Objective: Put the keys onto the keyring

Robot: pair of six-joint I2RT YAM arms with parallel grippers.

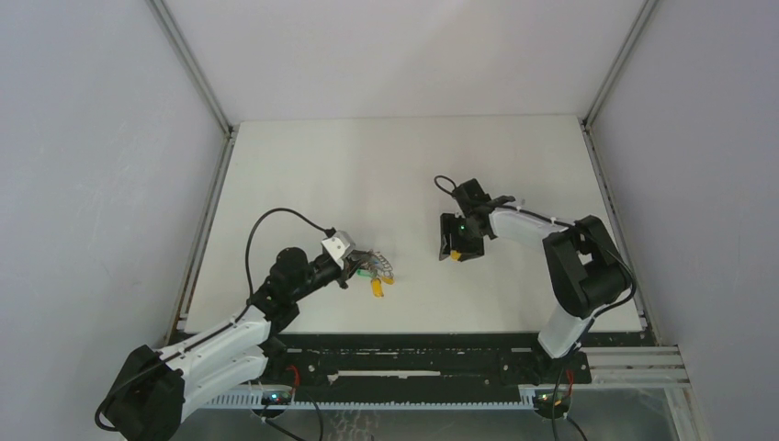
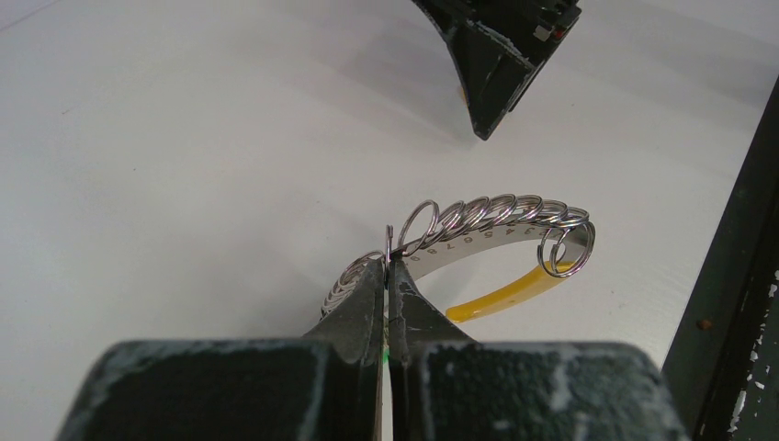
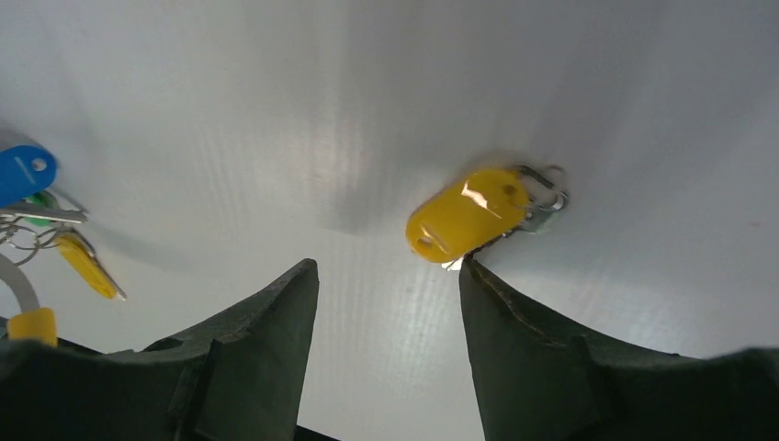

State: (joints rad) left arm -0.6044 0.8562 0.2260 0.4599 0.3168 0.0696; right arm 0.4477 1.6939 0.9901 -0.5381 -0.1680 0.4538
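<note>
My left gripper (image 1: 358, 267) is shut on the keyring (image 2: 478, 230), a curved silver band strung with several small rings and a yellow strip (image 2: 501, 294). The keyring's bunch of capped keys (image 1: 379, 275) hangs in the air below my fingertips. It also shows at the left of the right wrist view, with a blue cap (image 3: 23, 173) and a yellow key (image 3: 87, 266). My right gripper (image 3: 388, 266) is open and low over the table. A loose yellow-capped key (image 3: 468, 213) with a small ring lies flat just past its right fingertip (image 3: 478, 280). No separate loose blue key shows.
The white table (image 1: 404, 165) is walled by grey panels on the left, right and back. A black rail (image 2: 735, 276) runs along its near edge, close to the keyring. My right gripper's fingers (image 2: 496, 55) hang just beyond the keyring in the left wrist view.
</note>
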